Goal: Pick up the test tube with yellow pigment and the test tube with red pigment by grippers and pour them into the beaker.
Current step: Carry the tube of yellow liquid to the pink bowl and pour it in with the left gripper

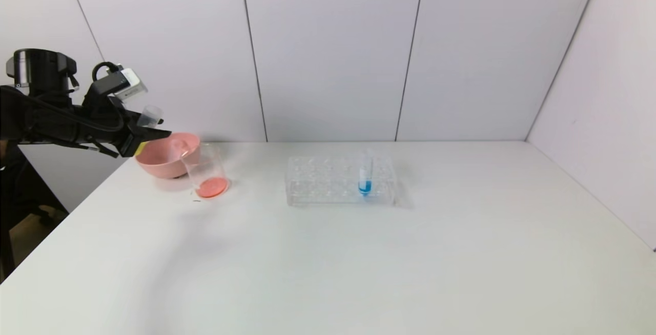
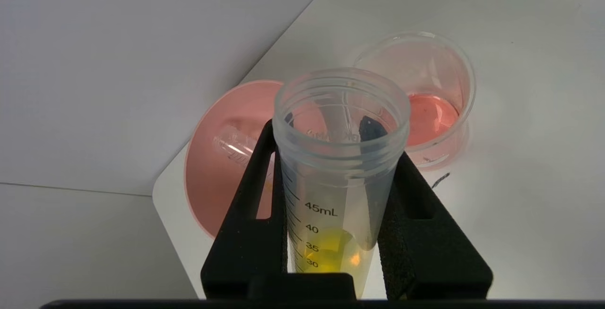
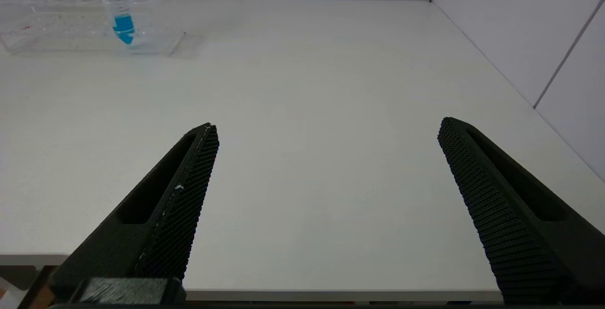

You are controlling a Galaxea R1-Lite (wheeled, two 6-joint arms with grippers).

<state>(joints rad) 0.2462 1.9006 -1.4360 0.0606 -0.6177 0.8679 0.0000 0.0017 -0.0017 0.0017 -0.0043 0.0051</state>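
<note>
My left gripper (image 1: pixel 154 129) is shut on the test tube with yellow pigment (image 1: pixel 149 116). It holds the tube in the air at the table's far left corner, beside the pink bowl, mouth up and leaning toward the beaker. In the left wrist view the tube (image 2: pixel 338 167) stands between the jaws with yellow liquid at its bottom. The clear beaker (image 1: pixel 206 167) stands just right of the bowl with red-orange liquid in it, also seen in the left wrist view (image 2: pixel 427 65). No tube with red liquid shows. My right gripper (image 3: pixel 326 129) is open and empty above the table's front edge.
The pink bowl (image 1: pixel 160 163) sits at the far left with an empty clear tube (image 2: pixel 230 142) lying in it. A clear tube rack (image 1: pixel 318 181) at the table's middle holds a blue-liquid tube (image 1: pixel 365 177). Walls close the back and right.
</note>
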